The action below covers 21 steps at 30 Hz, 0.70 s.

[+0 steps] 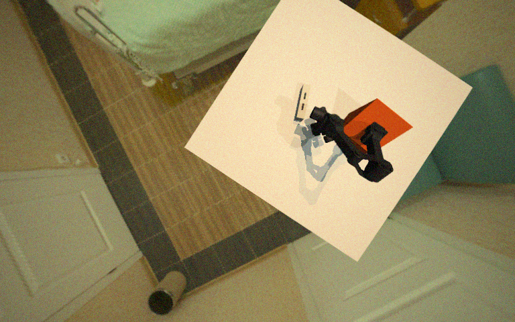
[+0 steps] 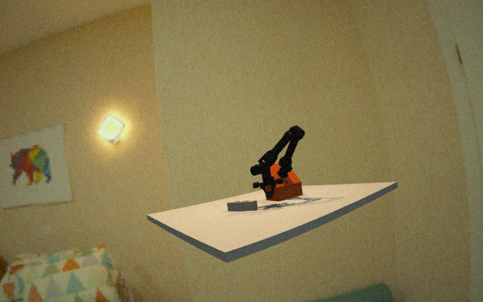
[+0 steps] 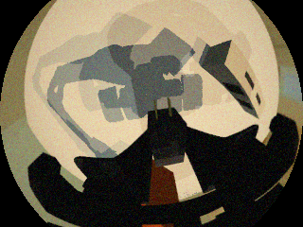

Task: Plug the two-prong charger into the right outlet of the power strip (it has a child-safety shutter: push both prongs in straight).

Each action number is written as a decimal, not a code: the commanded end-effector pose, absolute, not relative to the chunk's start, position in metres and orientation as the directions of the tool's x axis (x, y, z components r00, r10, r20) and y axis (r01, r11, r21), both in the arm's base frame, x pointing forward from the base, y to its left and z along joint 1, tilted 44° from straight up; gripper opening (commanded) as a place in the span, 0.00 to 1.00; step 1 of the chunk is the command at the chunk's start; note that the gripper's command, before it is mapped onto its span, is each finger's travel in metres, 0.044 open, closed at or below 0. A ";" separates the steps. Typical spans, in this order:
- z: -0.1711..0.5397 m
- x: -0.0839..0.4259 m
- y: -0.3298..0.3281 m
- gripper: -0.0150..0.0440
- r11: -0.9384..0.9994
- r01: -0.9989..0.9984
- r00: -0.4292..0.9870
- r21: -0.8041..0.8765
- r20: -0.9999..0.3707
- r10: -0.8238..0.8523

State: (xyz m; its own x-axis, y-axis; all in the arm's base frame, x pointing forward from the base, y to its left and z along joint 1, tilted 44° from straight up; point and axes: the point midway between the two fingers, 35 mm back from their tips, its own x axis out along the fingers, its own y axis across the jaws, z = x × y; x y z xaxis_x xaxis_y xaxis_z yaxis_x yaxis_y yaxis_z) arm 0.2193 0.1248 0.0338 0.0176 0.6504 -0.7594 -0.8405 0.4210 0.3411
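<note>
The charger [image 3: 167,137] is a small black block with two thin metal prongs [image 3: 163,108] pointing away from the gripper. My gripper [image 3: 165,130] [image 2: 269,195] is shut on the charger, with one finger against each side. The gripper is low over the table; whether the charger touches the table is not clear. The power strip [image 1: 305,101] [image 2: 242,206] [image 3: 237,66] has a pale top with two dark outlets and a dark side. It lies beside the gripper, apart from the charger, at the upper right in the wrist view. The fingertips and charger are hidden in the top view.
A large orange block [image 1: 389,121] [image 2: 285,192] stands beside the arm, behind the gripper in the exterior view. The pale table [image 1: 243,151] [image 2: 221,238] carries the arm's shadows. The table's edges show in the top and exterior views.
</note>
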 end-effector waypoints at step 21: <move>0.024 0.237 0.107 0.25 0.475 -0.791 0.024 0.386 -0.755 0.655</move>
State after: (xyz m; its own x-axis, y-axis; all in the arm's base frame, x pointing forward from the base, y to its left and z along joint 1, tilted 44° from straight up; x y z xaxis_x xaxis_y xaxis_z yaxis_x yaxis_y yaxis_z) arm 0.2308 0.1089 0.0262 0.0207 0.6513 -0.7586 -0.8054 0.4604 0.3733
